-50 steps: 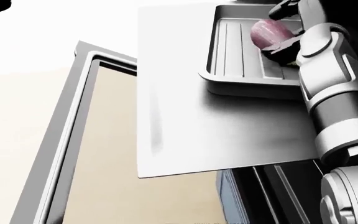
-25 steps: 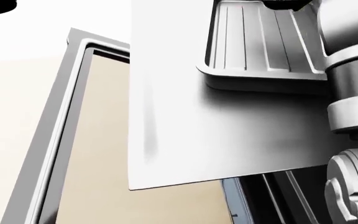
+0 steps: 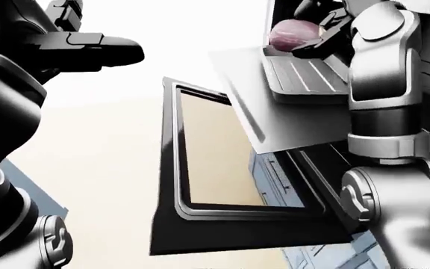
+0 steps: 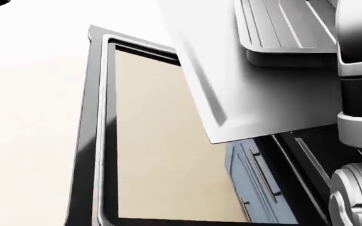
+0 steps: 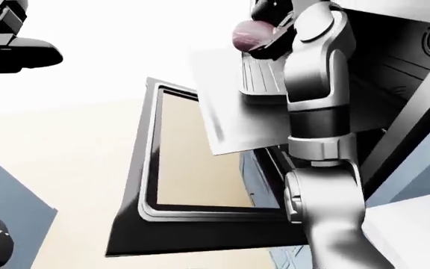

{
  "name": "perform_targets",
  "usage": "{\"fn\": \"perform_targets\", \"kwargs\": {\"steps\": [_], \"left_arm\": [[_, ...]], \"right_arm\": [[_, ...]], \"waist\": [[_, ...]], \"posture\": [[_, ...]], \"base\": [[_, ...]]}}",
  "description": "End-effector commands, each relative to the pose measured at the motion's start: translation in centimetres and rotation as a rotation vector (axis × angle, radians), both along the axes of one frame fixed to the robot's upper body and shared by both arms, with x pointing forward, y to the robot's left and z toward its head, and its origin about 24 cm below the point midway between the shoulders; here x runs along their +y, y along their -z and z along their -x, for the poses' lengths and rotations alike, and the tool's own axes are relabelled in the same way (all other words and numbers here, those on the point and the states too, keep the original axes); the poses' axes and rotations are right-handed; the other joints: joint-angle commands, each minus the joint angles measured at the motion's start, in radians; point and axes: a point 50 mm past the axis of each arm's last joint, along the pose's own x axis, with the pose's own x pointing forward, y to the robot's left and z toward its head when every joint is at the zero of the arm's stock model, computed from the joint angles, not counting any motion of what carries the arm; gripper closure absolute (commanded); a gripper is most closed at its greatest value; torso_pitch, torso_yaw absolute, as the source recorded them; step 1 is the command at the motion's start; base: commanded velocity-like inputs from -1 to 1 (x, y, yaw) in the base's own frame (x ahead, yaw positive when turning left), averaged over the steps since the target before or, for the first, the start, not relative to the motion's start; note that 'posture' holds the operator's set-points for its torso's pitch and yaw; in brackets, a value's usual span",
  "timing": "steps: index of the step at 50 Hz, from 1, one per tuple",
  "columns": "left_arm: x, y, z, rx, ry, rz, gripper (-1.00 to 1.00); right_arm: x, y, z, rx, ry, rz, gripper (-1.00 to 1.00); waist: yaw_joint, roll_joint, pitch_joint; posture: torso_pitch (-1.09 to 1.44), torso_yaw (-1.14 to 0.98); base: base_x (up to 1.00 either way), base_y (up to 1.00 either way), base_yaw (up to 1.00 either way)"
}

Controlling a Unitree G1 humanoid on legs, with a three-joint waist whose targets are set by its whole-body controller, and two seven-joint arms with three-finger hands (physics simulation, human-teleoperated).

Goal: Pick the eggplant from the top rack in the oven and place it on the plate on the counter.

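At the left of the left-eye view the left arm rises along the frame edge, bent at the elbow, and the left hand (image 3: 88,47) juts rightward near the top, held level above the pale floor (image 3: 103,168). Its dark fingers lie pressed together in one flat wedge, holding nothing. The right-eye view shows the same hand (image 5: 17,53) at its top left corner, with a blue-grey cabinet face (image 5: 9,190) below it that the left-eye view shows only as a sliver.

Toward the middle, the oven door (image 3: 222,190) hangs open, its dark frame around a tan window pane. Above it a pale flat oven rack (image 3: 274,112) slides out over the door, and a ribbed grey tray (image 3: 305,78) sits on the rack.

At the right, the right arm climbs the frame in stacked silver segments, forearm nearly upright, wrist bent leftward over the tray. The right hand (image 3: 316,33) closes its dark fingers round the purple eggplant (image 3: 293,35), which is held above the tray's far end, near the top of both eye views; the right-eye view shows it (image 5: 252,35) clear of the tray surface.

The head view cuts off the eggplant and the right hand; it shows mainly the door, the rack, the tray's lower part (image 4: 288,37) and the right forearm (image 4: 360,84) at its right edge.
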Motion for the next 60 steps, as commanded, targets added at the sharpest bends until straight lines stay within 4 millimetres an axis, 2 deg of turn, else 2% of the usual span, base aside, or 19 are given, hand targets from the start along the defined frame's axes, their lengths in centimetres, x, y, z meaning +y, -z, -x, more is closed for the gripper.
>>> {"fn": "perform_targets", "kwargs": {"steps": [1, 8, 11, 13, 14, 17, 20, 23, 26, 27, 29, 32, 38, 42, 47, 55, 57, 59, 60], "left_arm": [[-0.2, -1.1, 0.7, -0.076, 0.009, 0.005, -1.0], [-0.4, -0.7, 0.6, -0.076, 0.018, 0.017, -1.0], [-0.5, -0.4, 0.5, -0.075, 0.022, 0.014, -1.0], [-0.6, -0.3, 0.4, -0.073, 0.023, 0.015, -1.0], [-0.6, -0.3, 0.4, -0.072, 0.026, 0.017, -1.0], [-0.6, -0.3, 0.1, -0.073, 0.025, 0.019, -1.0], [-0.7, -0.3, 0.1, -0.073, 0.023, 0.019, -1.0], [-0.8, -0.3, 0.3, -0.07, 0.023, 0.02, -1.0], [-1.0, 0.2, -0.1, -0.064, 0.027, 0.025, -1.0], [-1.0, 0.4, -0.2, -0.062, 0.027, 0.028, -1.0], [-1.1, 0.5, -0.4, -0.06, 0.027, 0.029, -1.0], [-1.4, 0.5, -0.3, -0.06, 0.032, 0.03, -1.0], [-1.3, 0.6, -0.6, -0.056, 0.029, 0.039, -1.0], [-1.4, 0.6, -0.5, -0.055, 0.031, 0.035, -1.0], [-1.5, 0.5, -0.7, -0.053, 0.033, 0.04, -1.0], [-2.1, 0.5, -0.6, -0.054, 0.041, 0.036, -1.0], [-2.0, 0.1, -0.4, -0.059, 0.04, 0.034, -1.0], [-1.9, 0.0, -0.4, -0.062, 0.038, 0.034, -1.0], [-2.0, -0.1, -0.3, -0.064, 0.04, 0.033, -1.0]], "right_arm": [[-0.3, -3.3, 1.7, -0.14, 0.014, 0.015, 1.0], [-0.5, -3.8, 3.1, -0.162, -0.002, -0.015, 1.0], [-0.3, -3.8, 3.9, -0.168, -0.019, -0.017, 1.0], [-0.1, -3.6, 4.4, -0.161, -0.031, -0.015, 1.0], [0.0, -3.6, 4.7, -0.162, -0.035, -0.016, 1.0], [0.0, -3.6, 5.3, -0.165, -0.048, -0.017, 1.0], [0.0, -2.7, 5.9, -0.139, -0.071, -0.029, 1.0], [0.1, -2.6, 7.3, -0.132, -0.101, -0.03, 1.0], [-0.7, -2.4, 8.3, -0.135, -0.104, -0.057, 1.0], [-0.8, -2.1, 8.5, -0.13, -0.106, -0.062, 1.0], [-0.9, -1.6, 8.8, -0.121, -0.11, -0.068, 1.0], [-1.2, -1.7, 9.3, -0.12, -0.111, -0.069, 1.0], [-1.3, -1.3, 9.1, -0.112, -0.11, -0.085, 1.0], [-1.5, -1.1, 9.1, -0.105, -0.104, -0.093, 1.0], [-1.4, -1.2, 9.1, -0.111, -0.114, -0.108, 1.0], [-1.6, -0.8, 9.5, -0.099, -0.124, -0.084, 1.0], [-1.4, -0.8, 9.4, -0.089, -0.124, -0.073, 1.0], [-1.3, -0.7, 9.4, -0.089, -0.126, -0.079, 1.0], [-1.4, -0.5, 9.3, -0.086, -0.125, -0.084, 1.0]], "waist": [[-0.008, 0.0, -0.034], [-0.028, -0.029, -0.008], [-0.034, -0.073, 0.018], [-0.039, -0.13, 0.004], [-0.054, -0.108, 0.017], [-0.036, -0.153, -0.032], [-0.039, -0.134, -0.041], [-0.05, -0.072, 0.054], [-0.05, -0.012, 0.067], [-0.045, 0.036, 0.045], [-0.048, 0.007, 0.089], [-0.078, -0.007, 0.033], [-0.072, -0.068, 0.018], [-0.089, -0.145, -0.01], [-0.075, -0.075, 0.011], [-0.063, -0.038, 0.079], [-0.071, 0.012, 0.027], [-0.063, -0.014, 0.084], [-0.063, -0.02, 0.072]], "posture": [[-0.17, 0.0], [-0.17, 0.0], [-0.17, 0.0], [-0.17, 0.0], [-0.17, 0.0], [-0.17, 0.0], [-0.17, 0.0], [-0.17, 0.0], [-0.17, 0.0], [-0.17, 0.0], [-0.17, 0.0], [-0.17, 0.0], [-0.17, 0.0], [-0.17, 0.0], [-0.17, 0.0], [-0.17, 0.0], [-0.17, 0.0], [-0.17, 0.0], [-0.17, 0.0]], "base": [[-0.8, 0.02, 0.0], [-0.79, 0.01, 0.0], [-0.79, 0.0, 0.0], [-0.79, 0.0, 0.0], [-0.79, 0.0, 0.0], [-0.79, 0.0, 0.0], [-0.53, 0.0, -0.03], [0.0, 0.0, -0.89], [0.0, 0.0, -1.0], [0.0, 0.0, -1.0], [0.0, 0.0, -1.0], [0.0, 0.0, -1.0], [0.0, 0.0, -0.96], [0.0, 0.0, -0.98], [0.0, 0.0, -0.83], [0.09, 0.03, 0.0], [0.18, 0.0, 0.0], [0.4, 0.0, 0.0], [0.41, 0.0, 0.0]]}}
